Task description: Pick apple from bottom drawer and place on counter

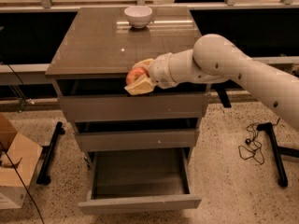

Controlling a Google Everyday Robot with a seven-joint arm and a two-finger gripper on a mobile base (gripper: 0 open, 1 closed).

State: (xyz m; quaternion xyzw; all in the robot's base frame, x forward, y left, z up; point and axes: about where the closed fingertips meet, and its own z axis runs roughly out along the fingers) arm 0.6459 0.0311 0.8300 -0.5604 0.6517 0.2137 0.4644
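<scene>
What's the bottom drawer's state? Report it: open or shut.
Open: the bottom drawer is pulled out, its floor in full view. The gripper holds the apple at the counter front edge.

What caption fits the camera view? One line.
Gripper holds apple at the counter front edge, above the open bottom drawer.

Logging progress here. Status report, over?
Gripper at front edge of counter, jaws shut on apple. Apple not yet down. Bottom drawer open. White bowl far back, no obstruction.
</scene>
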